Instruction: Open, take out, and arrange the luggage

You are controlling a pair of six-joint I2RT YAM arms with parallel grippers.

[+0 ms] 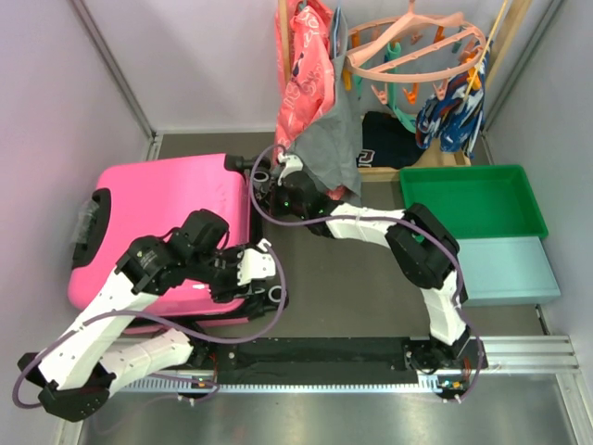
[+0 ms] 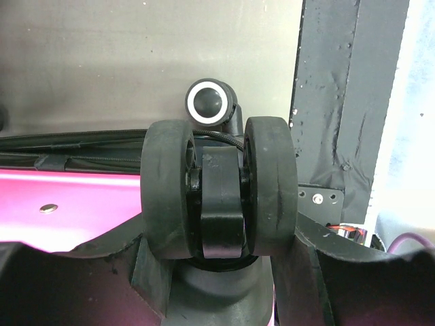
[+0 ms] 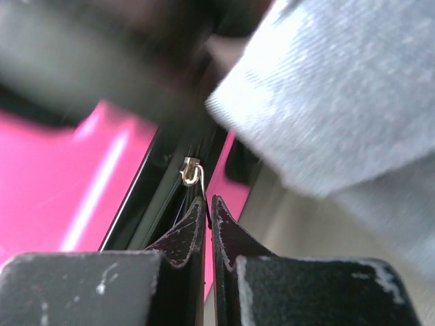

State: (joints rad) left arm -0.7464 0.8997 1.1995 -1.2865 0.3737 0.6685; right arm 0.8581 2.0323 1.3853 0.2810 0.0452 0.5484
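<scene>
The hot-pink luggage (image 1: 167,213) lies flat and closed on the left of the table. My left gripper (image 1: 271,289) is at its near right corner. In the left wrist view (image 2: 221,234) its fingers flank the mount of the black double caster wheel (image 2: 217,190) and press against its sides. My right gripper (image 1: 267,179) is at the far right corner. In the right wrist view (image 3: 207,204) its fingers are pinched together on the thin pull of the gold zipper slider (image 3: 191,171), on the black zipper trim between the pink shells (image 3: 81,183).
A green tray (image 1: 468,199) and a pale teal flat box (image 1: 505,269) sit to the right. A pink garment (image 1: 306,74), a grey garment (image 1: 334,139) and a peach clip hanger (image 1: 417,46) hang at the back. The grey cloth hangs close above my right gripper (image 3: 326,102).
</scene>
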